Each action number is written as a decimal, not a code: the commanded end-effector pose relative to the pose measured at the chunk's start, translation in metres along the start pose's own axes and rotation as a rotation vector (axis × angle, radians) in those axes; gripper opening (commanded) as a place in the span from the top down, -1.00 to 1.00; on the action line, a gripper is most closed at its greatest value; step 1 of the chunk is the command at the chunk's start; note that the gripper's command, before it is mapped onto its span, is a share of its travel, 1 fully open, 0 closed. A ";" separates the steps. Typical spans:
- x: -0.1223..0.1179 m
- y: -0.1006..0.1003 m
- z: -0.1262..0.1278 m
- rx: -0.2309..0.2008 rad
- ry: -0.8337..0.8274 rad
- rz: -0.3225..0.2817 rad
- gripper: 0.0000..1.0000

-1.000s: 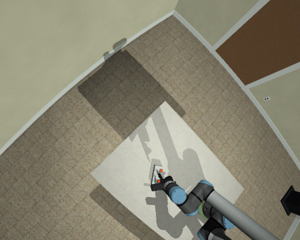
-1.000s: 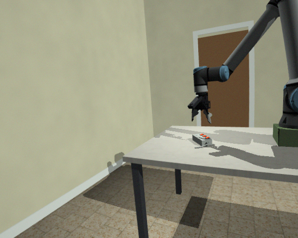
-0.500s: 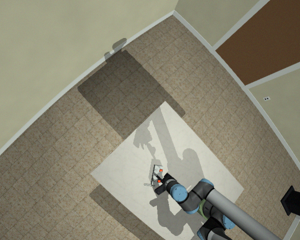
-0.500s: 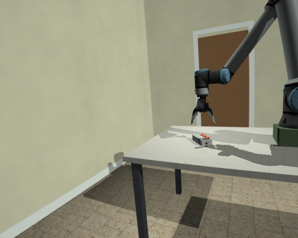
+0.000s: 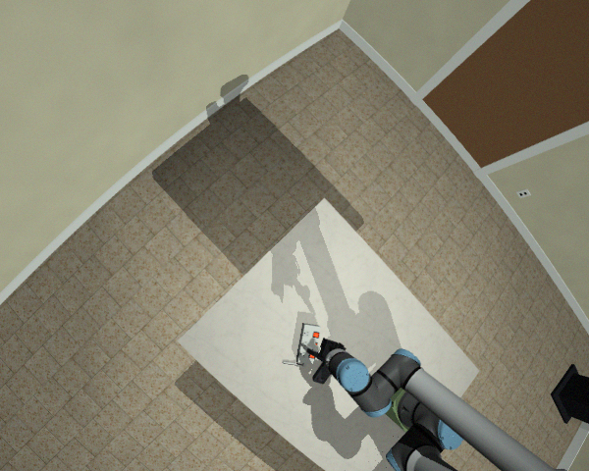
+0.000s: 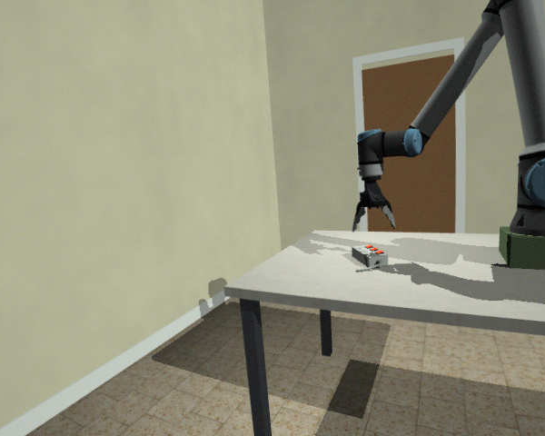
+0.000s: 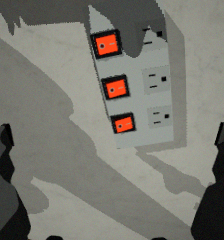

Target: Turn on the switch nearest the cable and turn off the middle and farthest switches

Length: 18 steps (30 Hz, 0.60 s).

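Looking down from the top view, you see a pale marbled white table top (image 5: 243,324) standing on a tan tiled floor (image 5: 107,263), bounded by cream walls and a brown door (image 5: 517,76). The small grey three-switch power strip (image 5: 308,340) lies near the middle of the table, its thin grey cable (image 5: 290,361) running out from its lower end. The grey arm with blue joint caps (image 5: 386,380) reaches in from the lower right, and the black two-jaw claw (image 5: 319,350) sits over the strip's lower end.

From the exterior view, you see the table on dark legs (image 6: 256,366), the strip (image 6: 370,254) right way up with its orange switches on top, and the claw (image 6: 373,218) hanging above it, well apart from the strip, jaws spread wide and holding nothing.

From the wrist view, you see three orange rocker switches (image 7: 115,88) in a slanted column along the strip's (image 7: 142,85) left side, with sockets (image 7: 156,81) to their right. Both dark fingertips stand at the frame's outer edges, fully apart, touching nothing. You cannot tell each switch's position.
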State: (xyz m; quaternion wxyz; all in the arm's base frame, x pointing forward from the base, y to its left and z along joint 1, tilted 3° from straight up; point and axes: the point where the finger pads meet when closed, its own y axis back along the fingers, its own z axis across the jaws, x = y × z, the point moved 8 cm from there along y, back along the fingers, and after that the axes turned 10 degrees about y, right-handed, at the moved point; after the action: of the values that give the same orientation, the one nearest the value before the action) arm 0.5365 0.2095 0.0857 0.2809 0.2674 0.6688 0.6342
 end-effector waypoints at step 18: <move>-0.003 -0.005 -0.007 -0.005 0.184 0.002 -1.00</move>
State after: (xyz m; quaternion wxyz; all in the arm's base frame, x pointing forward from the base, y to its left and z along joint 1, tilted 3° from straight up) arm 0.5333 0.2029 0.0810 0.2210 0.2112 0.6893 0.6568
